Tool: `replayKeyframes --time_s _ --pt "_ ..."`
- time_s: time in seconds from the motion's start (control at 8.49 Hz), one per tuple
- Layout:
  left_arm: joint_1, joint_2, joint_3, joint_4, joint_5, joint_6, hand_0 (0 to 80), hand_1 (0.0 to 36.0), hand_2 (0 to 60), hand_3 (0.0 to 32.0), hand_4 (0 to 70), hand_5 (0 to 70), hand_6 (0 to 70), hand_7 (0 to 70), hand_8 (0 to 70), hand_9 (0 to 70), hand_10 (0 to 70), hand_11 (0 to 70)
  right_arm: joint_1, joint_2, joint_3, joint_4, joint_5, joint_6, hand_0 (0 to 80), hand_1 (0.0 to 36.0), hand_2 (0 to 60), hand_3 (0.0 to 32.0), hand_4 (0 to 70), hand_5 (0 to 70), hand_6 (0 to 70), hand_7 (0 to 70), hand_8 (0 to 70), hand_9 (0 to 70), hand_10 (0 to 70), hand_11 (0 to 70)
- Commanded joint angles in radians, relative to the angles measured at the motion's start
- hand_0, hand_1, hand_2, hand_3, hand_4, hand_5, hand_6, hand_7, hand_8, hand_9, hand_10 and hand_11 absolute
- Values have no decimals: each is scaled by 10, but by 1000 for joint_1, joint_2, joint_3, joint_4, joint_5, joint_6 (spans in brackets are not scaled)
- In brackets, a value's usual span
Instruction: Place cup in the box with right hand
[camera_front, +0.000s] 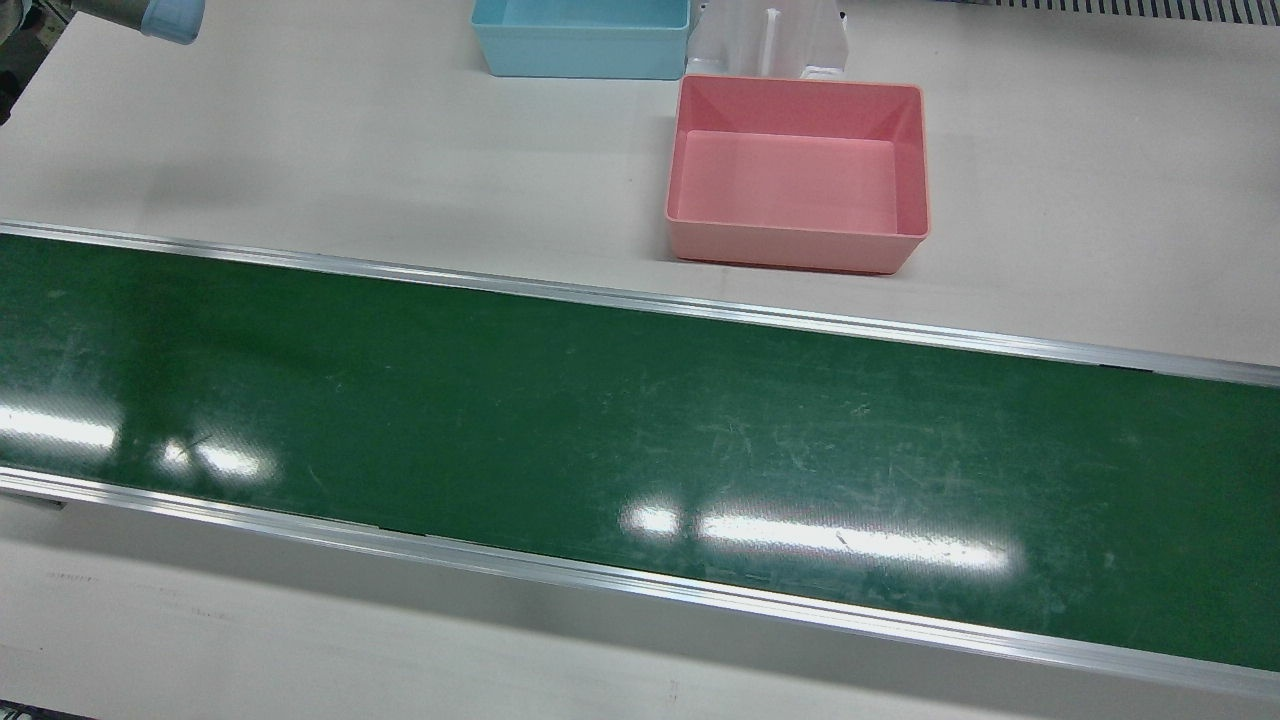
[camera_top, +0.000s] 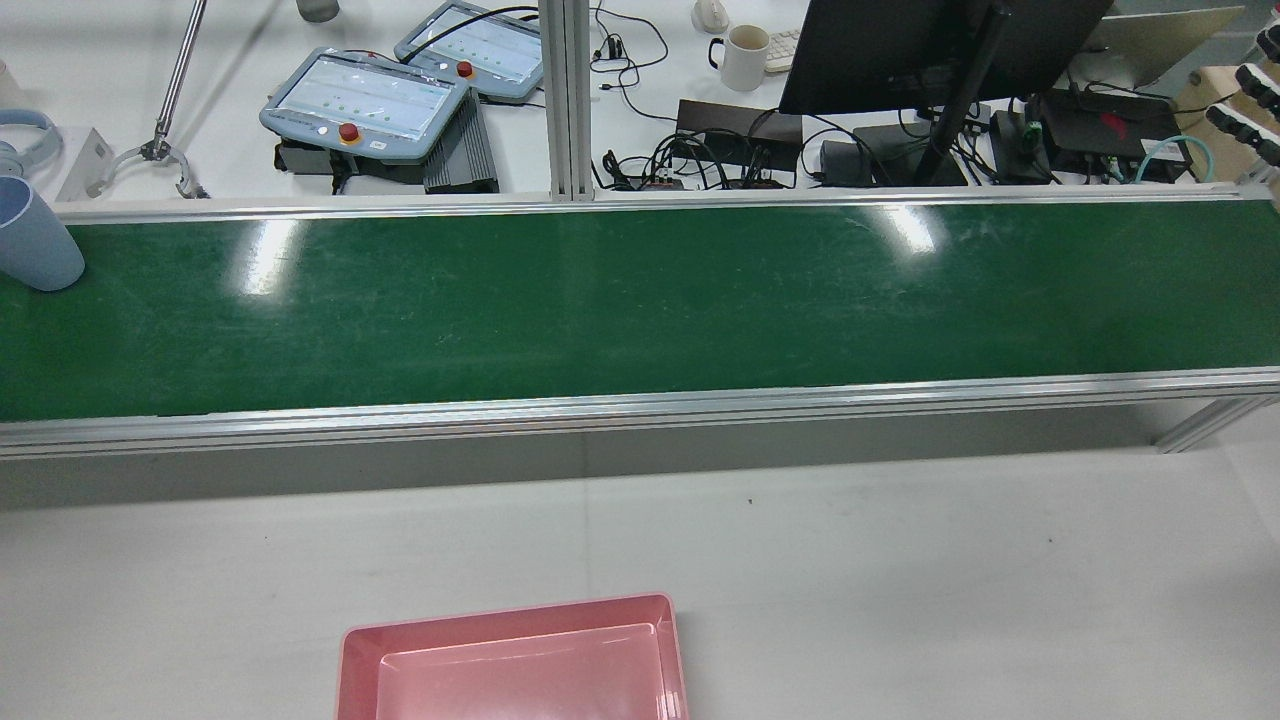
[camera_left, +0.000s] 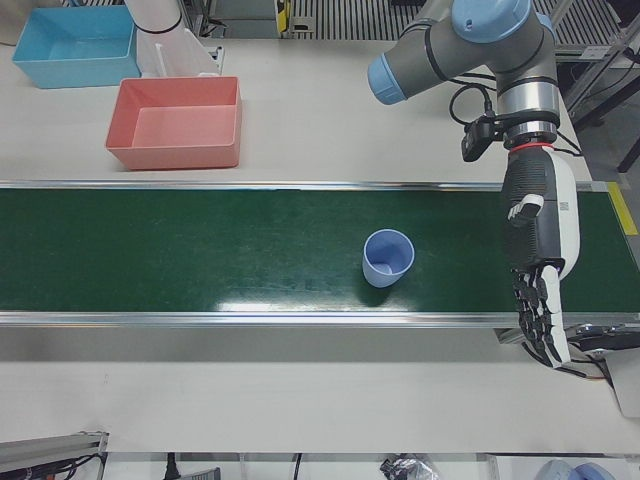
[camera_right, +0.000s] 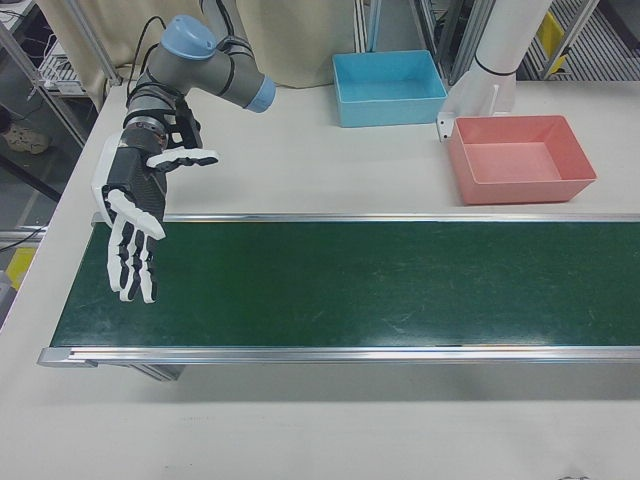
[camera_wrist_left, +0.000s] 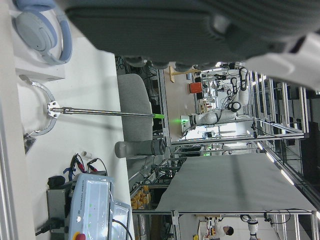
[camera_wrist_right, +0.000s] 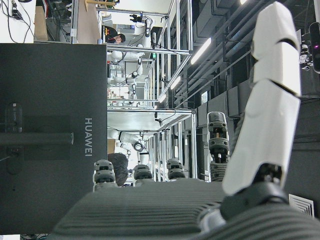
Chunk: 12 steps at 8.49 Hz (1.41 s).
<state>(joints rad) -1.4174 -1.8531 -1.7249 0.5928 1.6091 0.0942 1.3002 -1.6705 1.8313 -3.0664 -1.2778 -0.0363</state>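
Looking across the station from the left-front view, I see the cup (camera_left: 388, 257), a pale blue one, standing upright with its mouth up on the green conveyor belt (camera_left: 200, 250), roughly midway across the belt's width. Nothing touches it. In the rear view the same cup (camera_top: 35, 235) sits at the far left edge of the picture, on the belt's left end.

My left hand (camera_left: 538, 270) hangs beside the cup, well apart from it, over the belt's end. Its fingers (camera_left: 535, 318) reach out nearly level, fully open and holding nothing.

My right hand (camera_right: 135, 225) hovers over the opposite end of the belt in the right-front view, palm facing outward, fingers (camera_right: 130, 265) stretched out and apart, thumb sticking sideways. It carries nothing. The whole length of the belt lies between this hand and the cup.

The pink box (camera_front: 690, 160) rests on the white worktop (camera_front: 300, 150) just behind the belt's aluminium rail, with bare pink floor showing inside. A blue box (camera_front: 580, 55) sits further back, near it but not touching. Beyond the belt in the rear view I can see two teach pendants (camera_top: 365, 100) and a white mug (camera_top: 745, 58).
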Motion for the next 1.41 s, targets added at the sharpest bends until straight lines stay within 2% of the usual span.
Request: replayKeyframes --time_s 0.0,0.24,0.71,0.94,1.3 --pt "0 0 1 1 0 -1 0 0 0 0 0 0 0 0 0 0 0 0 1 0 0 0 0 -1 517 200 115 162 80 62 13 96 42 33 49 87" --pt "0 0 1 1 0 1 0 0 0 0 0 0 0 0 0 0 0 0 -1 0 0 0 0 -1 517 200 115 170 74 62 12 95 41 33 49 88" --pt "0 0 1 1 0 1 0 0 0 0 0 0 0 0 0 0 0 0 1 0 2 0 0 -1 516 201 124 160 87 62 14 101 43 36 51 91" --pt "0 0 -1 1 0 1 0 0 0 0 0 0 0 0 0 0 0 0 1 0 2 0 0 -1 517 202 121 172 84 62 13 101 43 35 51 91" --pt "0 0 -1 1 0 1 0 0 0 0 0 0 0 0 0 0 0 0 -1 0 0 0 0 -1 517 201 121 162 87 62 14 100 44 36 51 90"
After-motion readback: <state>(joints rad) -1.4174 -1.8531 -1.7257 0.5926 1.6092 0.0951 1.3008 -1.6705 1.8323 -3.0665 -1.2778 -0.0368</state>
